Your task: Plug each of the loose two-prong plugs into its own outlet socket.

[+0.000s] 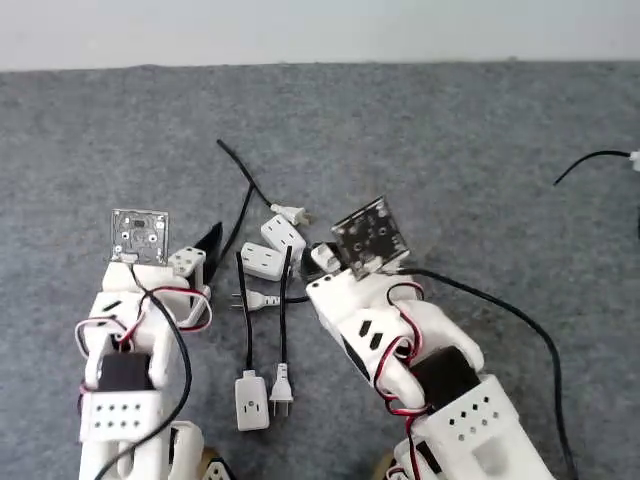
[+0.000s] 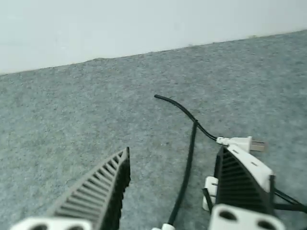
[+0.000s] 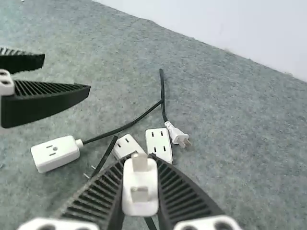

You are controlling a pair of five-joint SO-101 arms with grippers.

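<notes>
My right gripper is shut on a white two-prong plug in the middle of the grey carpet. Just beyond it lie two white outlet sockets and a loose plug on a black cord. To the left, my left gripper stands open well above the carpet. A black cord runs between its fingers. A third socket lies on that cord, beneath them. Nearer the arms' bases lie another socket and plugs.
The loose black cords cross one another between the two arms. Another black cord with a white end lies at the far right edge. A pale wall borders the carpet at the back. The far carpet is bare.
</notes>
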